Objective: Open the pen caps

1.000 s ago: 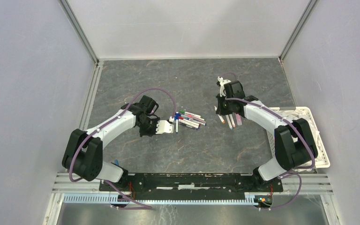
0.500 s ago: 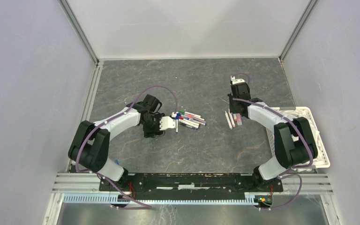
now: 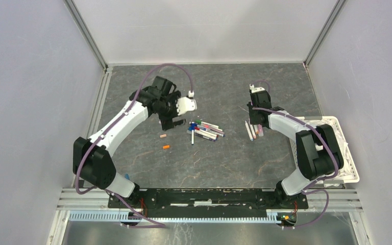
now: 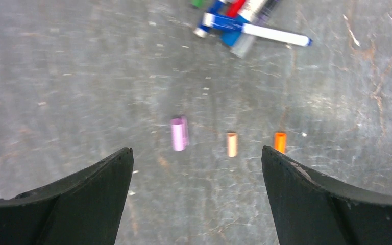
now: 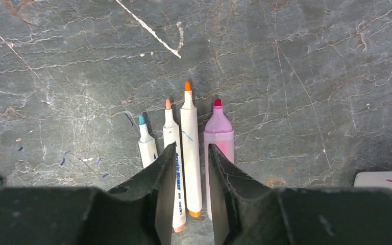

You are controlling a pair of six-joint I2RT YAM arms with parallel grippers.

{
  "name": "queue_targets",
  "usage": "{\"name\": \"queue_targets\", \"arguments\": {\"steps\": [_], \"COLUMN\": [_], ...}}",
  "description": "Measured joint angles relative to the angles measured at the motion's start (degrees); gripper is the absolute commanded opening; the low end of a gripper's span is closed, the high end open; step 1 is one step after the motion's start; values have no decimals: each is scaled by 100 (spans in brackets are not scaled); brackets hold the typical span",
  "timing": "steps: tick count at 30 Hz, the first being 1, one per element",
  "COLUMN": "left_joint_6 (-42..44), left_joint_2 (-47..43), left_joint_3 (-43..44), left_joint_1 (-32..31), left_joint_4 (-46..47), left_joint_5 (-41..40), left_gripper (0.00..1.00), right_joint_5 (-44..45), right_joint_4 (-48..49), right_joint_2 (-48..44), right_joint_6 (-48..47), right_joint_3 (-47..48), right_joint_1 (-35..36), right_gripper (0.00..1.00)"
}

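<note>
My left gripper [image 4: 194, 153] hangs wide open above the table, nothing between its fingers. Below it lie three loose pen caps: a pink one [image 4: 178, 134], a peach one [image 4: 231, 144] and an orange one [image 4: 280, 142]. Two of these caps [image 3: 164, 136] show left of the pile of capped pens [image 3: 206, 130]. The left gripper [image 3: 175, 122] is up and left of that pile. My right gripper [image 5: 192, 148] stands a little open, straddling an orange-tipped pen [image 5: 189, 122] that lies in a row of uncapped pens [image 3: 250, 130] with a teal-tipped pen [image 5: 146, 143] and a pink highlighter [image 5: 218, 132].
A white basket [image 3: 349, 153] sits at the table's right edge, its corner [image 5: 383, 178] close to my right gripper. The capped pile [image 4: 245, 20] lies just beyond the loose caps. Grey walls enclose the table on three sides.
The left gripper opened wide and lifted back and away from the pen pile; two caps now show on the table left of it. The right gripper came down over the row and parted its jaws.
</note>
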Motion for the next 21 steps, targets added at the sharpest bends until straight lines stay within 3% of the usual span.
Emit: {"name": "queue_targets", "arguments": {"steps": [4,9,12,16,21], "left_joint_6": [-238,-535,-723,-997,-1191], "left_joint_2": [-116,-428,-455,-452,-452], "left_joint_3": [562,603,664,673,673], "left_joint_1": [2,2,26,81,129], "left_joint_4": [-13,-20,-33,-35,-101], "left_joint_5": [-319,-793,-894,-968,-935], "left_gripper": [100,100,100,100,100], "right_joint_5": [-57,-197,-282,-623,-1261], "right_joint_4": [-13,-59,-37,-26,-61], "right_joint_2": [-15,-256,-411,-293,509], "right_joint_6": [0,22,4,-302,-758], "right_joint_3": [2,2,68,535,1609], "right_joint_1": [0,35,197,920,1685], "right_gripper": [38,40,46,47,41]}}
